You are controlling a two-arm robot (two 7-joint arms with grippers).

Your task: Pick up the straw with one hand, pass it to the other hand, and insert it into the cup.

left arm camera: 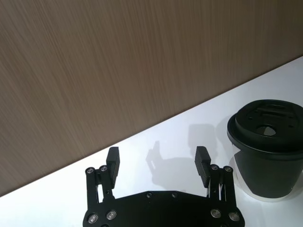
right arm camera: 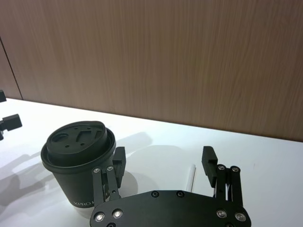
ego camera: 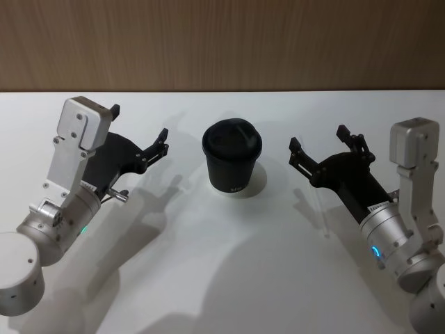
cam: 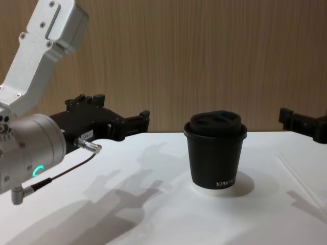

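We flank the cup (ego camera: 232,156).
Our left gripper (ego camera: 139,124) and right gripper (ego camera: 318,137) hover, fingers spread wide; the straw (right arm camera: 191,176) lies flat right of it.

The short matte black paper cup (ego camera: 232,167), closed with a black domed lid and bearing small white lettering near its white base rim, stands upright mid-way across the white table (ego camera: 208,278), while the long thin straight white straw (right arm camera: 191,176) lies flat on the tabletop to its right, apart from it
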